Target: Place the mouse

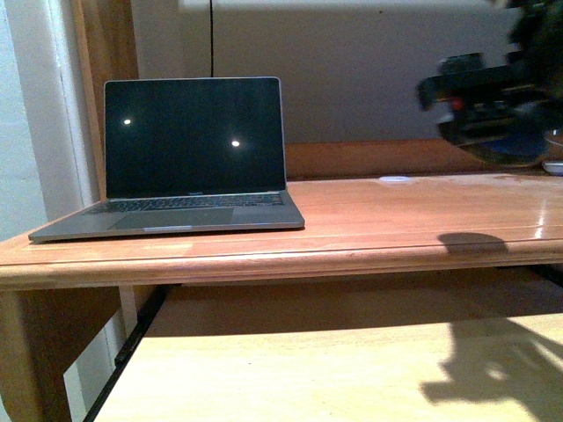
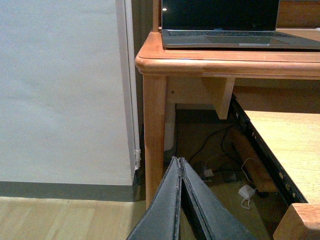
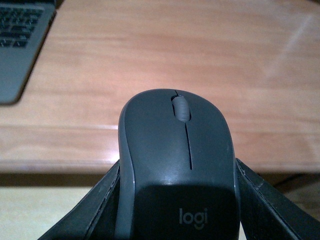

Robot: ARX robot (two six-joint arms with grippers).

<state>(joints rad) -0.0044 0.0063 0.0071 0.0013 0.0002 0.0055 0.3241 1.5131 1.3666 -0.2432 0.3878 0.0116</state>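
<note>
A wooden surface (image 1: 378, 220) stands against a pale wall, lit from the right. The mouse (image 3: 177, 165), dark grey with a scroll wheel, sits clamped between the two fingers of the right pincer (image 3: 177, 212). It is in the air over the near edge of the surface, its nose pointing toward the far side. The open laptop (image 1: 193, 141), screen dark, lies to its left on the surface, well apart. In the front view the right arm is a blur at the far right, with its shadow (image 1: 471, 239) on the wood below. A small white disc (image 1: 395, 179) rests near the far edge. The left pincer (image 2: 180, 162) hangs low beside the surface's left leg, its fingers pressed together on nothing.
</note>
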